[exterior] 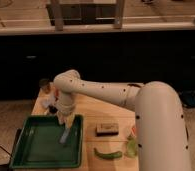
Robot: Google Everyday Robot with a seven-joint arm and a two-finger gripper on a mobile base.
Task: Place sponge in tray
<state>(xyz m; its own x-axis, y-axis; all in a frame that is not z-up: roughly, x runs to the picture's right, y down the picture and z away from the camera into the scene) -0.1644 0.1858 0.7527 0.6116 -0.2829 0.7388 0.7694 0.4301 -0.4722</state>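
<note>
Near edge of the wooden counter (91,111): large dark green rectangular plastic tray (26,157) with raised rim. Small pale grey-blue slab sponge (65,135) sits inside it, near the right wall. Green curved pepper-like item (107,154) and tan block with dark top (107,129) lie right of the tray. Hand (63,121) hangs above the sponge, fingers spread, released.

Wooden table (93,107): light tan top, set against dark wall.
Wall panel (106,55): near black, spans full width behind table, unlit.
Ledge (91,29): pale horizontal band above dark panel.
Metal frame posts (119,12): grey uprights standing on ledge, upper area.
Floor (11,117): speckled grey, visible left and right of table.
Lighting: brighter in upper area, dim at panel.
</note>
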